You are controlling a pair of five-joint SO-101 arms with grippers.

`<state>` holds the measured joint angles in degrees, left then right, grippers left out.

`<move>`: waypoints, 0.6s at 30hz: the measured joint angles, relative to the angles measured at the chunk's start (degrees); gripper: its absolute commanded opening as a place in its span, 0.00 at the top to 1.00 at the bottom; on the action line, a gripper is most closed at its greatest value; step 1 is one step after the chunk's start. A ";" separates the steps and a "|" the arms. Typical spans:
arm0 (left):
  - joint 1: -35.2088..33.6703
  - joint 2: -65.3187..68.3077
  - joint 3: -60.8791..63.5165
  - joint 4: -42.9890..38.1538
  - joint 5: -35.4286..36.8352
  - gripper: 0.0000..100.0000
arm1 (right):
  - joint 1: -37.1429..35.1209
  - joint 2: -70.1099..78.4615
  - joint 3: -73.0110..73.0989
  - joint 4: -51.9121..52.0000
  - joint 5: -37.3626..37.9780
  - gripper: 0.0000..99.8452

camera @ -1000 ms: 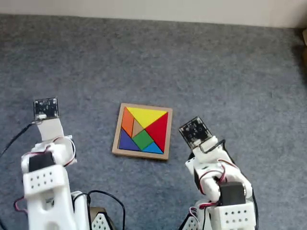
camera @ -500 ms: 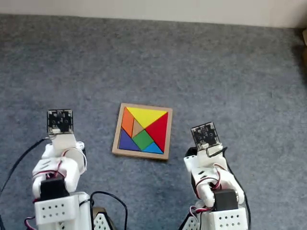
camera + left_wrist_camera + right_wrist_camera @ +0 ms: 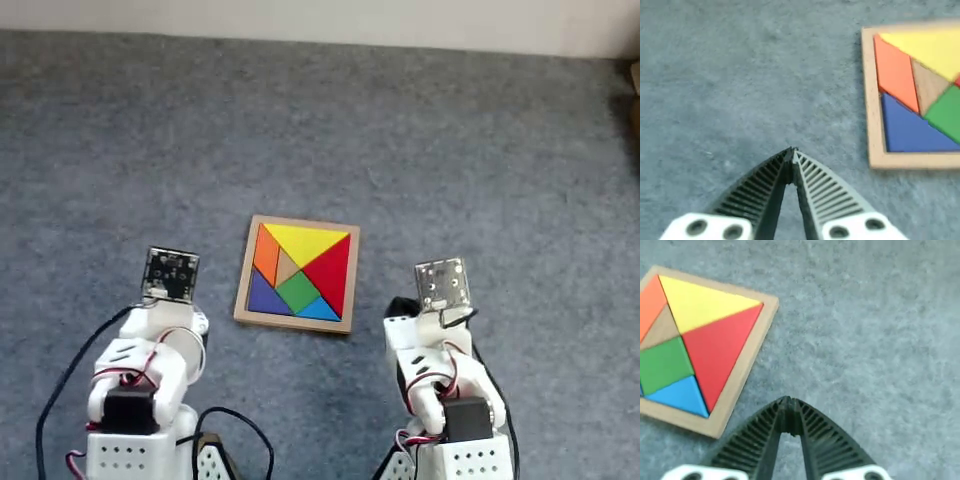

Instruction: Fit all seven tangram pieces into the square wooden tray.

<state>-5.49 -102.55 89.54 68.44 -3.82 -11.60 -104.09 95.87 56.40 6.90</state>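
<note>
The square wooden tray point(image 3: 242, 280) lies in the middle of the grey carpet, and its coloured pieces lie flat in it: yellow point(image 3: 300, 242), red point(image 3: 333, 270), orange, tan, green point(image 3: 297, 290), dark blue and light blue. In the left wrist view my left gripper point(image 3: 791, 152) is shut on nothing, over bare carpet beside the tray's point(image 3: 871, 100) orange and blue side. My right gripper point(image 3: 788, 402) is also shut and holds nothing, off the tray's point(image 3: 747, 367) red corner. From above, each arm's wrist camera point(image 3: 170, 275) point(image 3: 442, 285) covers its fingers.
Grey carpet point(image 3: 450, 150) spreads all round the tray. A pale wall strip point(image 3: 300, 20) runs along the far edge. Both arm bases and their cables point(image 3: 60, 390) sit at the near edge.
Both wrist cameras have drawn back toward the near edge. The left arm has also swung right, closer to the tray's side; the right gripper has barely moved sideways. The tray and its pieces stayed put.
</note>
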 measured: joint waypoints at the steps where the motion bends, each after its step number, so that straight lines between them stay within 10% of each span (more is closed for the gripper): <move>1: 0.70 0.00 0.44 0.00 -0.18 1.00 | 0.00 0.00 0.00 0.88 0.00 1.00; 18: 7.30 0.00 6.42 -1.23 -10.99 1.00 | 0.00 0.00 0.00 13.98 -0.18 1.00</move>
<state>1.80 -102.55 95.96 67.21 -14.81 -11.60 -104.09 95.87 70.37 6.73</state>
